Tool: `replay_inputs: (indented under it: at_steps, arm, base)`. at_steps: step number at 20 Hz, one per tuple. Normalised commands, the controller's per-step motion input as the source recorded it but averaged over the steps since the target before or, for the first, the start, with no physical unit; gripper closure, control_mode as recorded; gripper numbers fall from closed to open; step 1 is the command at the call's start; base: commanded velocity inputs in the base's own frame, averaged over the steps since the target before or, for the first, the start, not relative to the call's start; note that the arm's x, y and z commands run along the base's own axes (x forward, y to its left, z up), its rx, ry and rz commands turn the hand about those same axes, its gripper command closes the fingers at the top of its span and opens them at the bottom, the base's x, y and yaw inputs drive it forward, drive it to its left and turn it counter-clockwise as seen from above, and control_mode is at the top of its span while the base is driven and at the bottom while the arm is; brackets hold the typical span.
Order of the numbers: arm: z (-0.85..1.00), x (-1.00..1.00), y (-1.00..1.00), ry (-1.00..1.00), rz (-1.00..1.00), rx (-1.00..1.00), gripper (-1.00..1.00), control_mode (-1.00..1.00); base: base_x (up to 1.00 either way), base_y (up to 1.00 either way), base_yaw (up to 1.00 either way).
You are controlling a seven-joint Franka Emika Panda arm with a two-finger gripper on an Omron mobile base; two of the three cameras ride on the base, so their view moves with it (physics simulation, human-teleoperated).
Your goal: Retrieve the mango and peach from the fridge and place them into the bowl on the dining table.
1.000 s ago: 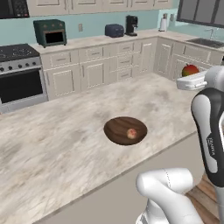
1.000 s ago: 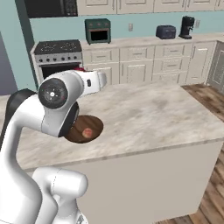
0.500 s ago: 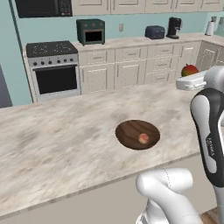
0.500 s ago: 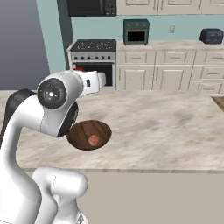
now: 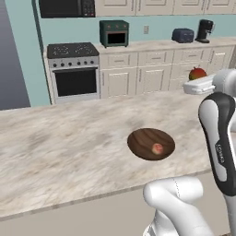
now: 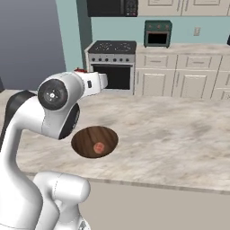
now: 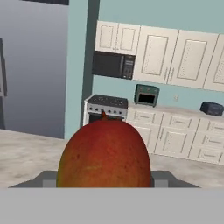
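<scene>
My gripper (image 5: pixel 197 79) is shut on the mango (image 5: pixel 197 72), a red-orange fruit with a yellow-green patch, and holds it high over the right end of the dining table (image 5: pixel 69 152). In the hand view the mango (image 7: pixel 105 153) fills the lower middle. The dark brown bowl (image 5: pixel 140 138) sits on the table below and to the left of the gripper, with the pinkish peach (image 5: pixel 157 148) inside it. From the right base view the bowl (image 6: pixel 87 134) and peach (image 6: pixel 99 147) lie just beyond my arm. The grey fridge (image 7: pixel 30 65) stands far left.
Beyond the table stands a stove (image 5: pixel 73 71) with a microwave (image 5: pixel 67 8) above it. White counters carry a green toaster oven (image 5: pixel 114 33), a toaster (image 5: pixel 182 35) and a coffee maker (image 5: pixel 204 30).
The whole picture has shifted as the base turned: stove and fridge slid into view and the bowl moved in the frame. The gripper has kept its hold on the mango.
</scene>
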Motion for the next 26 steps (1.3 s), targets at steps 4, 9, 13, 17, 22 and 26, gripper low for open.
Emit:
replay_inputs:
  at_steps: [4,9,13,17,22,26]
  arm:
    - [-0.02,0.15,-0.05,0.02,0.03,0.0,1.0,-1.0]
    - [-0.27,0.23,0.0,0.15,0.03,0.0,1.0,-1.0]
    - [-0.39,0.23,0.0,0.21,0.03,0.0,1.0,-1.0]
    - [-0.43,0.14,0.01,0.23,0.0,-0.03,1.0,-1.0]
    - [-0.56,0.07,0.05,0.22,0.0,-0.06,1.0,-1.0]
    - [-0.56,0.06,0.1,0.14,0.0,-0.06,1.0,-1.0]
  base:
    - [0.06,0.0,0.01]
    - [0.0,0.0,0.0]
    - [0.0,0.0,0.0]
    - [0.0,0.0,0.0]
    - [0.0,0.0,0.0]
    - [0.0,0.0,0.0]
